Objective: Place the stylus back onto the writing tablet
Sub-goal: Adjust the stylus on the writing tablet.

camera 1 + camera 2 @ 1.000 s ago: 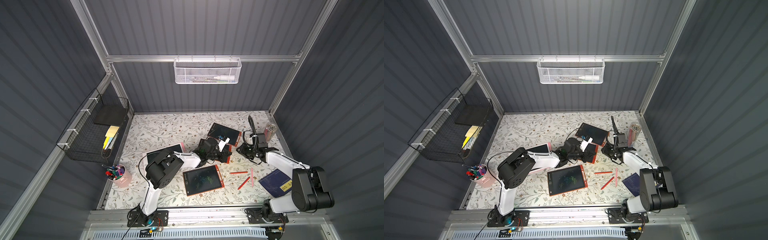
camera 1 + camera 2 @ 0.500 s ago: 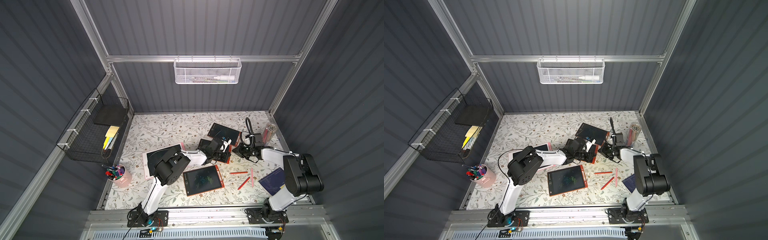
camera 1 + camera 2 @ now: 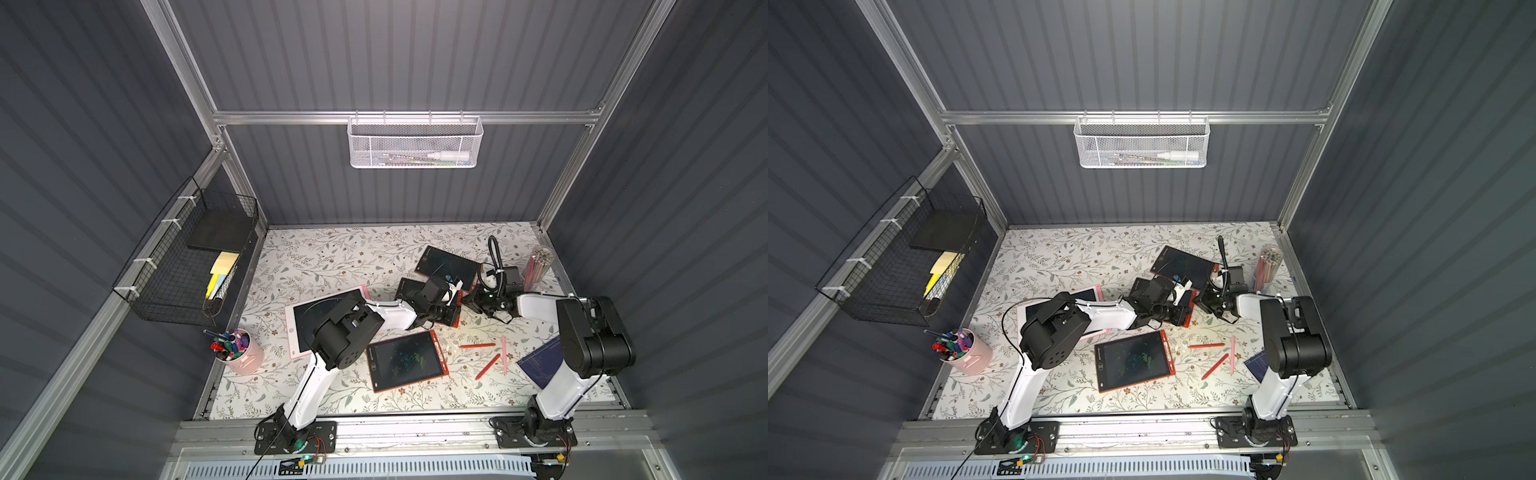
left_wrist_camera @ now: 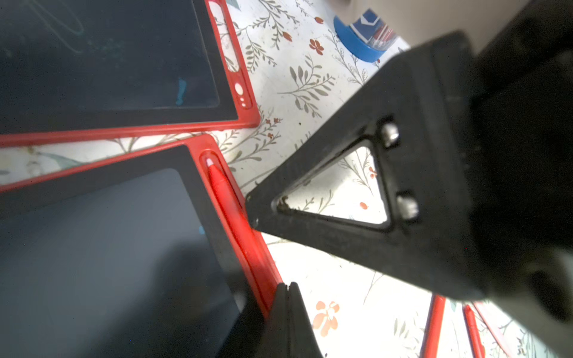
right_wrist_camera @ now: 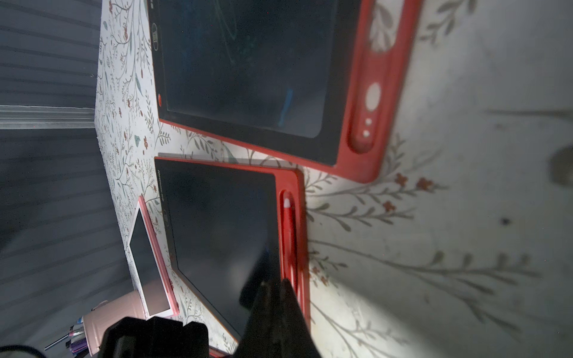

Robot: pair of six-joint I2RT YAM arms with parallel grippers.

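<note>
Floral tabletop (image 3: 332, 257) is strewn with tablets. The stylus (image 4: 228, 201) is seen seated in the edge groove of the red tablet (image 4: 108, 248). Left gripper (image 4: 287, 286) and right gripper (image 5: 274, 283) are closed, nothing held, tips beside it. Light, stiff, slick plastic is judged; a mid-shaft pinch is advised.

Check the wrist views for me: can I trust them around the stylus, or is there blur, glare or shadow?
Left wrist view: stylus sharp at its tip, smeared with red glare lower down; right tool dark and soft, table behind it blown out. Right wrist view: dim, tablet in shadow, stylus soft but readable. Top views: evenly lit, stylus not discernible.
</note>
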